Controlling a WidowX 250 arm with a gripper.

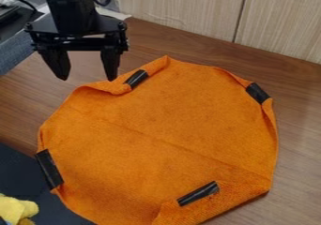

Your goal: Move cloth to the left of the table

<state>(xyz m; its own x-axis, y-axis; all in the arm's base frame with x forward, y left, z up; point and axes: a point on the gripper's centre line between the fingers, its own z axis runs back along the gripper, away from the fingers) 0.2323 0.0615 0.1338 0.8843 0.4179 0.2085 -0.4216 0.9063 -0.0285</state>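
Note:
The gripper point(87, 78) hangs at the upper left, its two black fingers apart with nothing between them. Its right fingertip is close to the upper left edge of the orange cloth point(156, 135); whether they touch, I cannot tell. The cloth lies spread over the middle of the brown wooden table point(298, 125), roughly round, with folded edges. Black tape strips mark several of its edges, one of them just right of the gripper.
A pale wood-grain panel point(182, 8) stands along the back. A dark surface point(19, 172) lies at the lower left, with a yellow plush object point(16, 209) on it. Grey-blue material point(16, 50) sits at the left edge.

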